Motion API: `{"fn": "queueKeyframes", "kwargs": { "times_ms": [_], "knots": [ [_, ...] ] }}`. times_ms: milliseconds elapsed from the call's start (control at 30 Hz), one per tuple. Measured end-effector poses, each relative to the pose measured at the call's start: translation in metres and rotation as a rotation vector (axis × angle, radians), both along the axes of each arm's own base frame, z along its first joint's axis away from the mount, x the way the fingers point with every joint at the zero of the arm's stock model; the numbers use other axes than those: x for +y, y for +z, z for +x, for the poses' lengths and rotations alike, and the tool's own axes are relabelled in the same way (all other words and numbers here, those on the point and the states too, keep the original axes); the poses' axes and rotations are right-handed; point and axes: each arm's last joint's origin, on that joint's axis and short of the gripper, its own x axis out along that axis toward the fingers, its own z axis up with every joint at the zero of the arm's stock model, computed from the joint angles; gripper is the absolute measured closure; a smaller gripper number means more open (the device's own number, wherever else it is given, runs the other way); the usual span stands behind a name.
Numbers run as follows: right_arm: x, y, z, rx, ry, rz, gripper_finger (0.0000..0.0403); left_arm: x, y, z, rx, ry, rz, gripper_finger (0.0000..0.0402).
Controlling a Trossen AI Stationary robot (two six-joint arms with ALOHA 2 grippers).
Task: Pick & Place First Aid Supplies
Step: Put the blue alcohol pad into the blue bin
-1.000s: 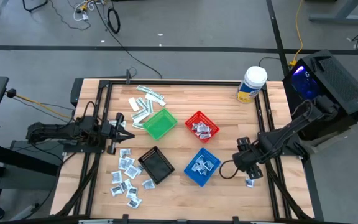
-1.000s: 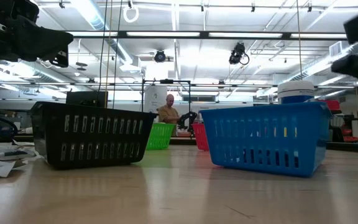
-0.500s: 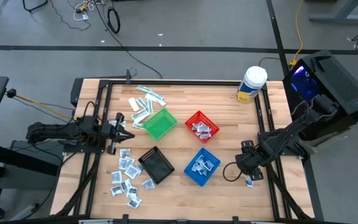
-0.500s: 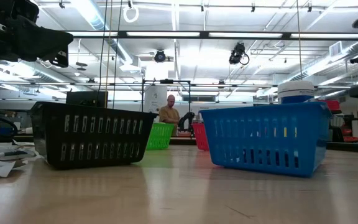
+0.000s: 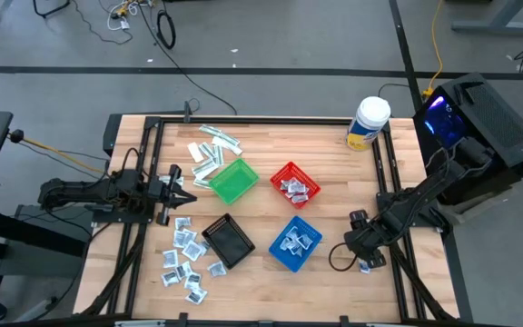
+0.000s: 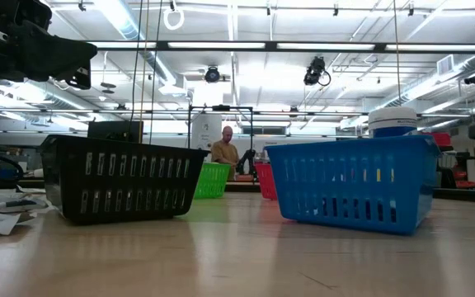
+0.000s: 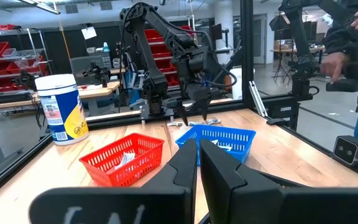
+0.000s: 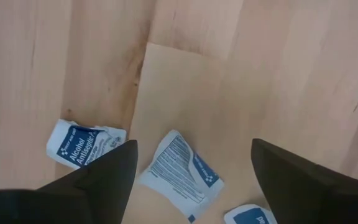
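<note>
My right gripper [image 5: 362, 253] hangs open, pointing down, over the table's near right part. Between its spread fingers [image 8: 192, 147] a white-and-blue sachet [image 8: 180, 175] lies flat on the wood, untouched. Two more sachets lie beside it [image 8: 83, 144] [image 8: 251, 216]. In the high view these show as small packets [image 5: 367, 266] just under the gripper. My left gripper [image 5: 176, 190] waits shut at the table's left, pointing level toward the baskets [image 7: 197, 163]. Several squarish sachets [image 5: 185, 262] lie at the near left, and narrow strips [image 5: 212, 149] at the far left.
Four baskets stand mid-table: red [image 5: 294, 184] and blue [image 5: 295, 242] with packets inside, and green and black [image 5: 228, 242], empty. A white-lidded tub with a yellow label [image 5: 368, 123] stands at the far right. A person shows in the room beyond [image 6: 222, 148].
My right gripper has come down and a little toward the table's near edge, closer to the sachets below it, its fingers still spread. The sachets have not moved.
</note>
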Motion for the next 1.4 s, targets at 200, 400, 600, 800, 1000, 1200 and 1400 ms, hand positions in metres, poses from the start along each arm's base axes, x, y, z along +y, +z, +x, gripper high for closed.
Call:
{"fn": "queueKeyframes", "kwargs": {
  "times_ms": [200,400,600,800,1000,1200,1400],
  "knots": [
    [-0.0013,-0.0001,0.0002,-0.018,-0.014,-0.033,0.0123,0.0,0.0,0.0,0.0,0.0,0.0,0.0376],
    [-0.0011,-0.0001,-0.0001,-0.007,-0.029,-0.022,0.0165,0.0,0.0,0.0,0.0,0.0,0.0,0.0376],
    [-0.0011,-0.0001,-0.0001,-0.007,-0.031,-0.022,0.0193,0.0,-0.0001,0.0,0.0,0.0,0.0,0.0376],
    [-0.0004,-0.0031,0.0007,0.008,-0.054,-0.03,0.0209,0.0,-0.0001,0.0,0.0,0.0,0.0,0.0376],
    [0.0006,-0.0072,0.0019,0.028,-0.084,-0.04,0.0218,0.0,-0.0001,0.0,0.001,0.0,0.0,0.0376],
    [0.0007,-0.0074,0.0019,0.029,-0.083,-0.04,0.0236,0.0,-0.0001,0.0,0.001,0.0,0.0,0.0376],
    [0.0007,-0.0074,0.0019,0.03,-0.082,-0.04,0.0283,0.0,-0.0001,0.0,0.0,0.0,0.0,0.0376]
  ]
}}
